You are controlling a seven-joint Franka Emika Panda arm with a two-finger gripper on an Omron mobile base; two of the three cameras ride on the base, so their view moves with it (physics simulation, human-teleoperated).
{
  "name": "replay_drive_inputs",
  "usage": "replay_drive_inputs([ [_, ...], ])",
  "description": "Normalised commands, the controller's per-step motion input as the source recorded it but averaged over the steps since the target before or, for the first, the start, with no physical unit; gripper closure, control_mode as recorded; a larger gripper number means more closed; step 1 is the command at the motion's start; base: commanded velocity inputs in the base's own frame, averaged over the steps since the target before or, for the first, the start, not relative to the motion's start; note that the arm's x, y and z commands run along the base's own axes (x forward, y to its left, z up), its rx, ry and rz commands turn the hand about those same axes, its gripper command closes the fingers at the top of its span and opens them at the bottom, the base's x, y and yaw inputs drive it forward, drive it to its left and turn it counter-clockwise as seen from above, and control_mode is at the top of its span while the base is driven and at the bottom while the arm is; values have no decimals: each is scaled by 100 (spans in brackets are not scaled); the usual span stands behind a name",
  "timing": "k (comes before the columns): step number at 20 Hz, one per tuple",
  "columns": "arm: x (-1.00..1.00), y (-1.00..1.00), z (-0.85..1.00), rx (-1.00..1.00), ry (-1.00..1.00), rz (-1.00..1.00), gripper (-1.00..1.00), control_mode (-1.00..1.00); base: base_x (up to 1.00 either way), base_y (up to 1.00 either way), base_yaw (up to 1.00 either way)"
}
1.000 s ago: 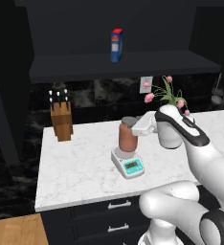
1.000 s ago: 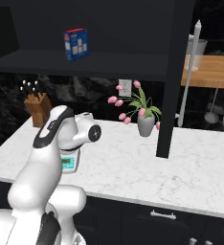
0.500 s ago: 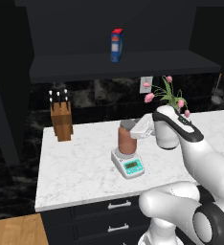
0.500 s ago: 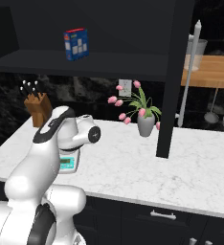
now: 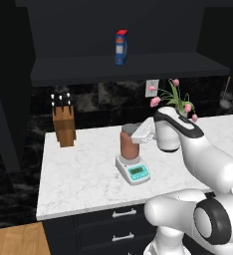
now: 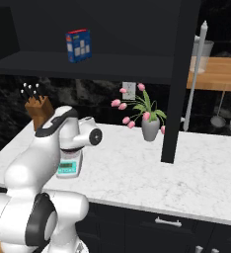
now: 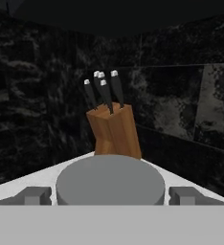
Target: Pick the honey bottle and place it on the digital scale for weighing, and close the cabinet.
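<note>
Honey bottle (image 5: 129, 147) on digital scale (image 5: 134, 171) hides its weighing plate.

White marble counter (image 5: 83, 169) bears knife block (image 5: 63, 125), digital scale (image 5: 134, 171), flower vase (image 6: 150, 129).

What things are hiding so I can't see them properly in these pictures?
- Honey bottle: the right base view has the arm in front of it; the hand view shows just its grey lid.
- Digital scale: its weighing plate is covered by the bottle, and its display numbers are too small to read.
- Cabinet: its doors are cut off by the picture edges.
</note>
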Motion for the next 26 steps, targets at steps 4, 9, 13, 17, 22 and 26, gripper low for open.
replay_drive_inputs([
  [4,-7,0,-10,0,0,0,100,-100,0,0,0],
  [9,-41,2,0,0,0,0,100,-100,0,0,0],
  [13,6,6,0,0,0,0,100,-100,0,0,0],
  [17,29,-13,0,0,0,0,100,-100,0,0,0],
  [22,-15,0,0,0,0,0,100,-100,0,0,0],
  [26,-4,2,0,0,0,0,100,-100,0,0,0],
])
